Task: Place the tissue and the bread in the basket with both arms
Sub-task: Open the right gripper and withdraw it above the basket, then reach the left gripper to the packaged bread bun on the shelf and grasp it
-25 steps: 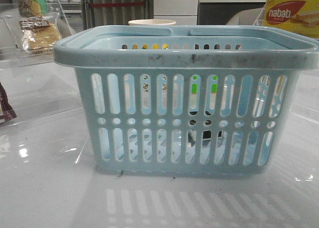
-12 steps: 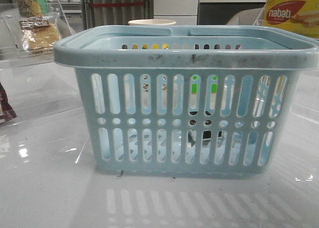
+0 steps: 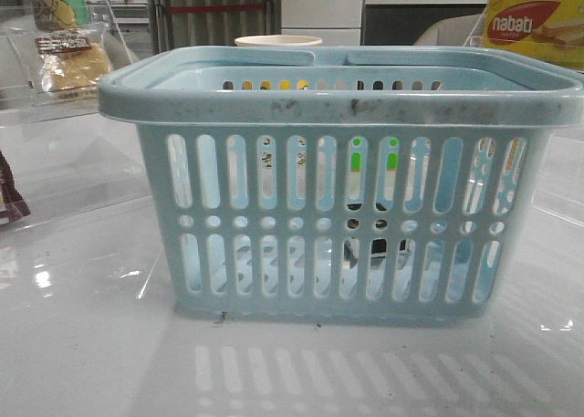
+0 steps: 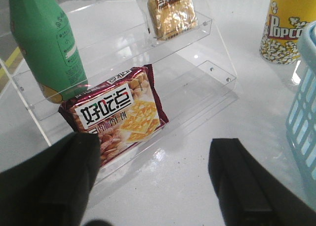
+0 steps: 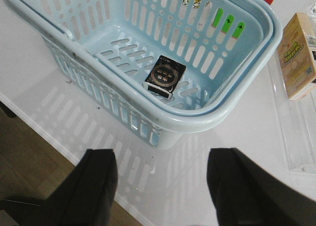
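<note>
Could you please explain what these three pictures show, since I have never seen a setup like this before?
This is a two-armed table robot. One camera looks forward over the table at the pale blue basket. The others sit on the wrists; the dark shapes at their lower edge are gripper fingers. The left gripper is open and empty, facing a clear rack with the bread, a red snack packet and a green bottle. The right gripper, also open and empty, looks down on the basket, where the tissue already lies.

"nabati" on yellow-red box (image 3: 537, 26); "Popcorn" on yellow tub (image 4: 288, 25).
</note>
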